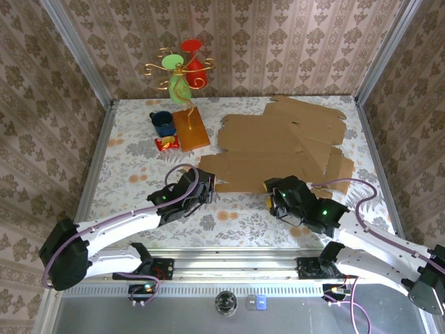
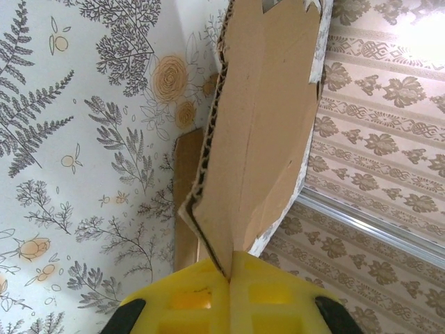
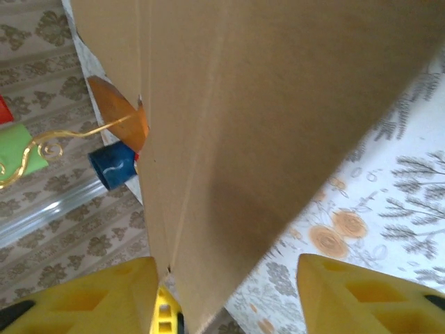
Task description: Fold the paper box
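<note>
The paper box (image 1: pixel 278 142) is a brown cardboard blank on the flowered table (image 1: pixel 132 174), centre to right, with its near part held up off the table. My left gripper (image 1: pixel 201 185) sits at its near left corner. In the left wrist view the yellow fingers (image 2: pixel 188 299) are shut on the cardboard's corrugated edge (image 2: pixel 257 125), at my left gripper (image 2: pixel 231 270). My right gripper (image 1: pixel 275 195) is at the blank's near edge. In the right wrist view a cardboard panel (image 3: pixel 278 104) stands between the spread yellow fingers (image 3: pixel 348 292) of my right gripper (image 3: pixel 226 268), close against the left one, with a wide gap to the right one.
Back left of the blank lie an orange-brown block (image 1: pixel 190 130), a blue cup (image 1: pixel 163 123) and a small red-yellow item (image 1: pixel 167 143). A gold wire stand with green and red cups (image 1: pixel 182 73) stands by the back wall. Patterned walls enclose the table.
</note>
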Available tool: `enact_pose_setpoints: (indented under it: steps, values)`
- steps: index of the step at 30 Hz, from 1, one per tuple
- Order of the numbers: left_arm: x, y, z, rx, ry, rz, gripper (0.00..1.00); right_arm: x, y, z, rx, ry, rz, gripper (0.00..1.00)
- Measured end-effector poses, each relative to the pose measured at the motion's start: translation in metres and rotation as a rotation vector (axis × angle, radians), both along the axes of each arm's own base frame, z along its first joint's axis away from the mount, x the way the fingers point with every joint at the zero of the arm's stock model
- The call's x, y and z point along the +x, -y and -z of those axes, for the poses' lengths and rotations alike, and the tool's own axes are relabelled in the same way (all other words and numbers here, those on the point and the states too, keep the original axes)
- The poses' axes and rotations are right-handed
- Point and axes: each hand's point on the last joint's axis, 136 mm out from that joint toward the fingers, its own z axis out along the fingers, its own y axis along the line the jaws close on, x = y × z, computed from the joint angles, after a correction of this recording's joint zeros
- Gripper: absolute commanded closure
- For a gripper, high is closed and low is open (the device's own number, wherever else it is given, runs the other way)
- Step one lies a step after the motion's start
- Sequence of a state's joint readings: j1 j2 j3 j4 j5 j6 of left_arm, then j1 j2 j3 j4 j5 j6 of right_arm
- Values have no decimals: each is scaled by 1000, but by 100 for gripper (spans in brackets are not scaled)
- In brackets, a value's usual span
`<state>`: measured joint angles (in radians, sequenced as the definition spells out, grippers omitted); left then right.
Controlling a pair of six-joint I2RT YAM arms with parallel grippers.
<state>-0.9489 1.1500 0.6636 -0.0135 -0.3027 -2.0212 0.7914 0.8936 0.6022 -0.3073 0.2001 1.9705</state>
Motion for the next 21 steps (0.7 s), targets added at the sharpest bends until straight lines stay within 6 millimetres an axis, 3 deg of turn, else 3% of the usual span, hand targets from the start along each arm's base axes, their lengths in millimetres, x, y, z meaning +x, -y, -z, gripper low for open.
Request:
enact_pose_setpoints:
  steps: [12, 21]
  values:
    - [-1, 1, -1, -9, -4, 8, 100, 27, 7, -8, 13, 67, 67, 80]
    - [-2, 2, -1, -11, -7, 13, 100, 36, 16, -7, 12, 69, 103, 76]
